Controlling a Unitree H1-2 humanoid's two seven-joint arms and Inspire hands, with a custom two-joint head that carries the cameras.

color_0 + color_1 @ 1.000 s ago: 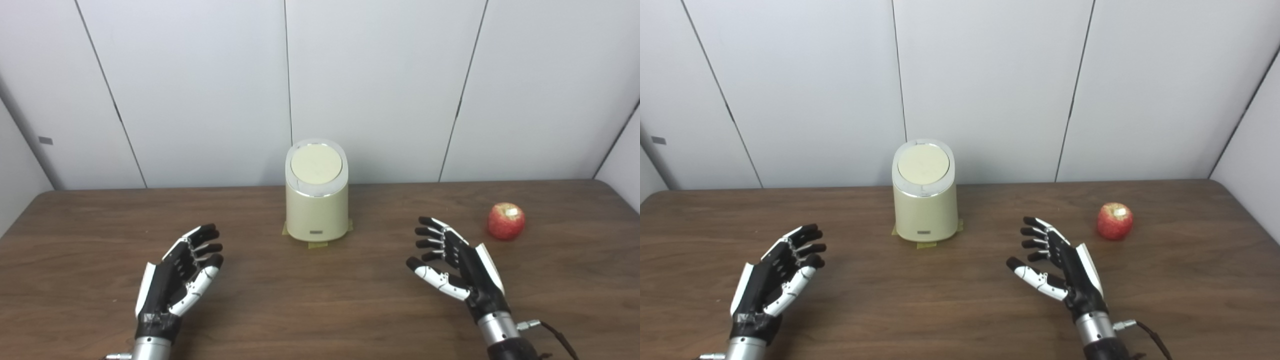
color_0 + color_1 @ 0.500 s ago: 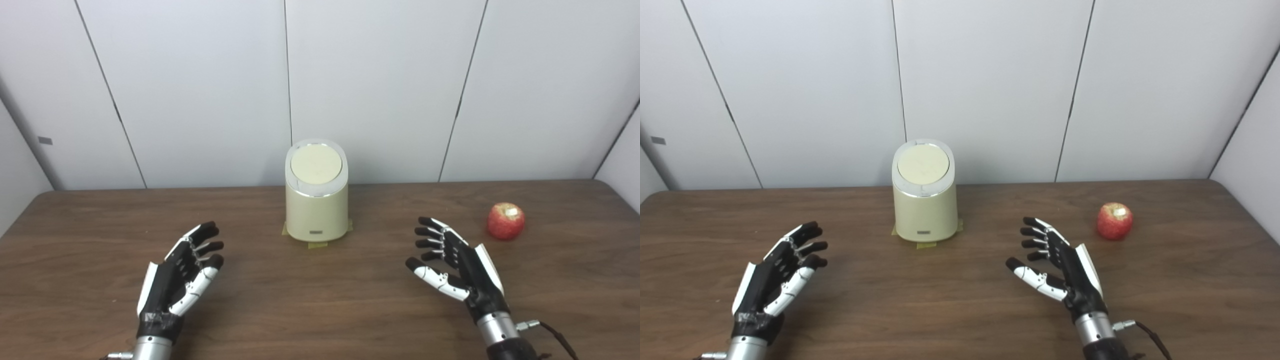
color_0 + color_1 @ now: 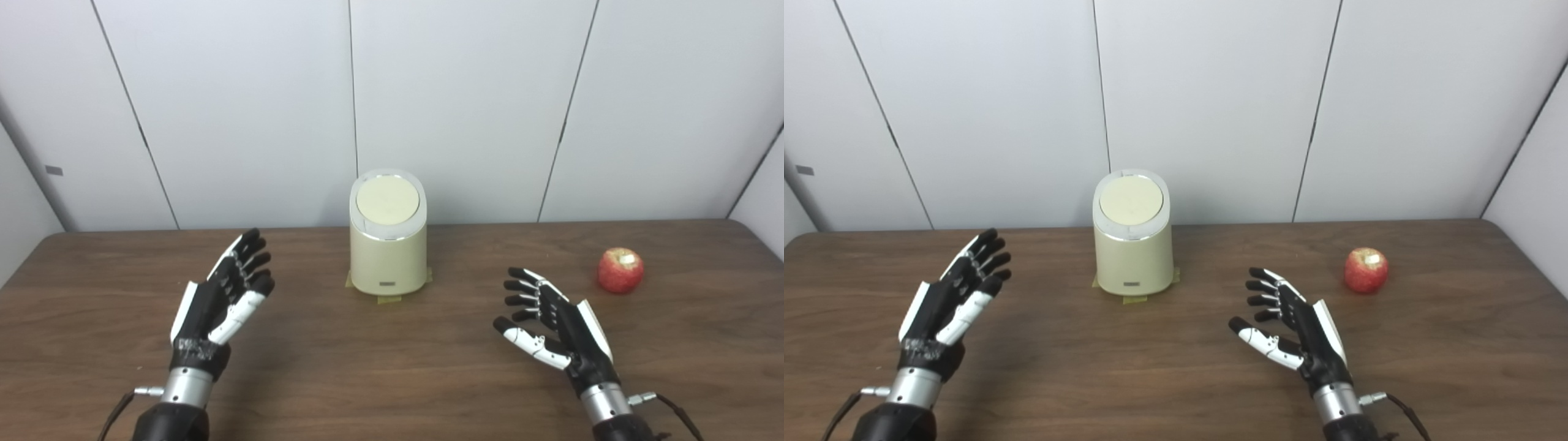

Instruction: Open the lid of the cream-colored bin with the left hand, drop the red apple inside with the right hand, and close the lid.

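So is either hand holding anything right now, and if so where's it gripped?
Nothing is held. The left hand and right hand are both open above the table; the red apple sits untouched.

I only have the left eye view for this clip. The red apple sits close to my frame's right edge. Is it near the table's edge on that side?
Observer: No. The right eye view takes in more of the brown wooden table on that side, and the round red apple stands well in from the table's right edge, with bare wood between.
Operator: What lies past that edge? I get only a sliver there.
Observer: A plain white side wall. In the right eye view a broad stretch of it shows, running along the table's right edge from the far corner toward the camera.
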